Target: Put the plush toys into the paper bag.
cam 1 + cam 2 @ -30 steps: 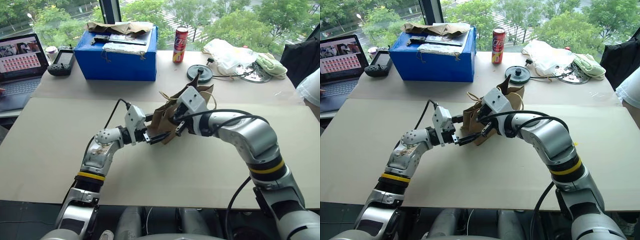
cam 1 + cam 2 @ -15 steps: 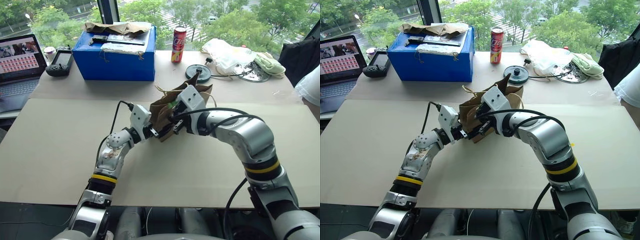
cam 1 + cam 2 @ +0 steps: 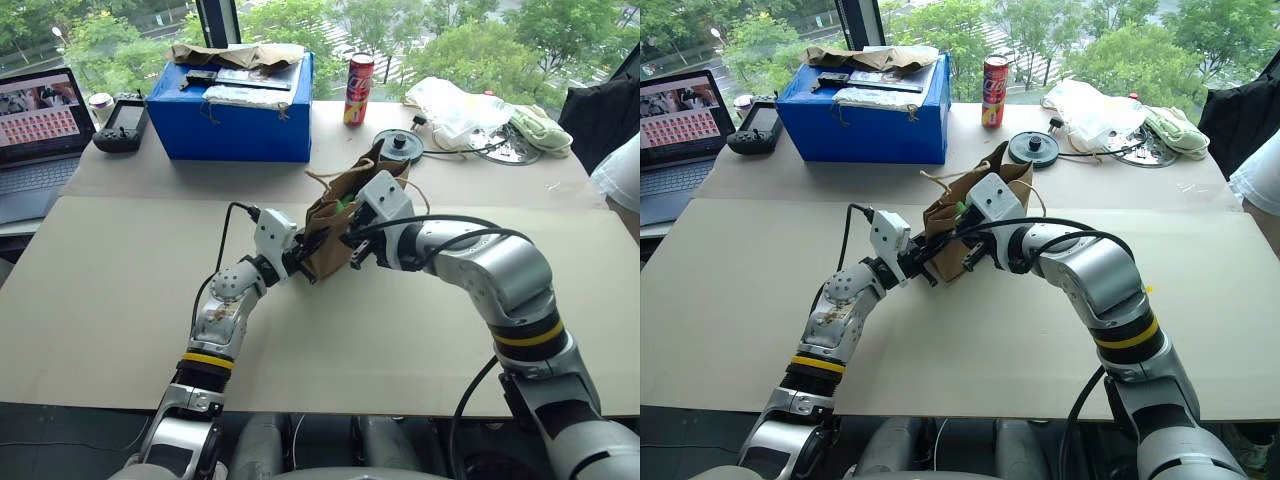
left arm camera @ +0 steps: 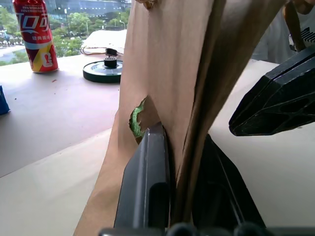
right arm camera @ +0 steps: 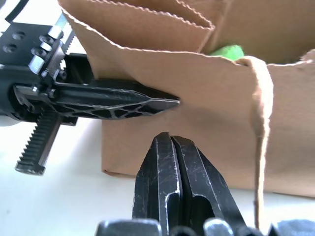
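**Paper bag upright at table centre, green toy inside**

The paper bag (image 3: 345, 220) is brown kraft with a saw-toothed top edge and thin twine loop handles. It stands upright, mouth open upward, near the middle of the pale tabletop, with the blue box at about ten o'clock from it and the red can at twelve. Its side walls are creased and folded inward. A bright green plush toy (image 5: 225, 51) peeks above the rim inside, and its green also shows through a small tear in the bag's wall (image 4: 136, 119).
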You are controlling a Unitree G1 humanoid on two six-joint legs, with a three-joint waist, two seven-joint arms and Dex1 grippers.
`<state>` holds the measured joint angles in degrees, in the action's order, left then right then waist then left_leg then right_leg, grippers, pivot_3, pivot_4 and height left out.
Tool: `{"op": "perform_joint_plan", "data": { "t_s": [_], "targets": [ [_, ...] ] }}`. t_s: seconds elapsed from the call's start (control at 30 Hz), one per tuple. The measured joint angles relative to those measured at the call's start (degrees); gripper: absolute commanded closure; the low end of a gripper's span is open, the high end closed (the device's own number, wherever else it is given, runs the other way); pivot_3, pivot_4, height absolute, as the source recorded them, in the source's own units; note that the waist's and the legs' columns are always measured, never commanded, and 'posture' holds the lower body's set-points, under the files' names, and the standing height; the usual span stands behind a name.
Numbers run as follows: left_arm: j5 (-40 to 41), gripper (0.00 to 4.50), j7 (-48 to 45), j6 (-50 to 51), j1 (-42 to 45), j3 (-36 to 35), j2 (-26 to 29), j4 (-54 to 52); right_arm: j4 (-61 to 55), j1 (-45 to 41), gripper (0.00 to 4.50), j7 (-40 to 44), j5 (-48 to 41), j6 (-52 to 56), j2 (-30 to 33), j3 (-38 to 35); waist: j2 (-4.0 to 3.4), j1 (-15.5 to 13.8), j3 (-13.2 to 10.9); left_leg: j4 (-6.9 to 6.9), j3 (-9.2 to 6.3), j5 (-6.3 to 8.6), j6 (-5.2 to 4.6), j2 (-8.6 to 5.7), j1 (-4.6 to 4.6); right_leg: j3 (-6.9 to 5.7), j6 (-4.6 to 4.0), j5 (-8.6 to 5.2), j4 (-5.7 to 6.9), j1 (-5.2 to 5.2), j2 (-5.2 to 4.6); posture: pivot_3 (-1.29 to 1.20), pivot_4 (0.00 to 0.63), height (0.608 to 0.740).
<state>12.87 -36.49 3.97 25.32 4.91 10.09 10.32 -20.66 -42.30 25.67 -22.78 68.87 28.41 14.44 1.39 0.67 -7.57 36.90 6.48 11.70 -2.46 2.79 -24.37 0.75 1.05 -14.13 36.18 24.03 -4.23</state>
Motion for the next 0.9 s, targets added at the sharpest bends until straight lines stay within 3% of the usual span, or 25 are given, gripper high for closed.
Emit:
{"op": "perform_joint_plan", "data": {
  "t_s": [0.1,0.2,0.47,0.73,0.9],
  "targets": [
    [0.0,3.89,-0.1,-0.1,0.0,0.0,0.0,0.0,-1.6,0.2,4.50,0.9,-0.5,0.0,1.6,-0.4,0.00,0.0,0.0,0.00,0.00,0.00,0.00,0.00,0.00,0.00,0.00,0.00,0.00,0.00,0.00,0.00,0.150,0.739],
    [0.1,4.47,-0.6,-0.4,0.0,0.0,0.0,0.0,-3.3,0.4,4.50,2.0,-1.0,0.0,3.3,-1.5,0.00,0.0,0.0,0.00,-0.01,0.00,0.00,0.00,0.00,0.00,0.00,0.00,-0.01,0.00,0.00,0.00,0.150,0.739],
    [0.4,4.47,-1.0,-1.5,0.2,-0.1,-0.1,0.8,-6.5,0.9,4.50,4.1,-2.8,-0.3,4.1,-5.8,0.00,0.0,0.0,-0.01,-0.01,0.00,0.00,0.01,0.00,0.00,0.00,0.00,-0.01,0.00,0.01,0.00,0.150,0.739],
    [0.9,4.47,-3.0,-2.6,1.7,-2.1,2.7,2.3,-12.1,4.4,4.50,12.6,-11.6,-4.1,9.0,-18.0,0.00,-0.2,0.0,-0.01,-0.04,0.01,-0.01,0.01,0.01,-0.03,0.00,0.00,-0.05,-0.05,-0.01,0.00,0.150,0.739],
    [5.8,4.47,-10.5,-1.2,2.0,-4.5,7.8,1.3,-9.0,9.7,4.50,18.4,-15.7,-7.7,12.9,-25.7,0.01,-0.1,0.0,-0.01,-0.03,0.01,-0.02,0.02,0.04,-0.01,0.00,0.00,-0.04,-0.06,0.01,0.00,0.150,0.739]
  ]
}}
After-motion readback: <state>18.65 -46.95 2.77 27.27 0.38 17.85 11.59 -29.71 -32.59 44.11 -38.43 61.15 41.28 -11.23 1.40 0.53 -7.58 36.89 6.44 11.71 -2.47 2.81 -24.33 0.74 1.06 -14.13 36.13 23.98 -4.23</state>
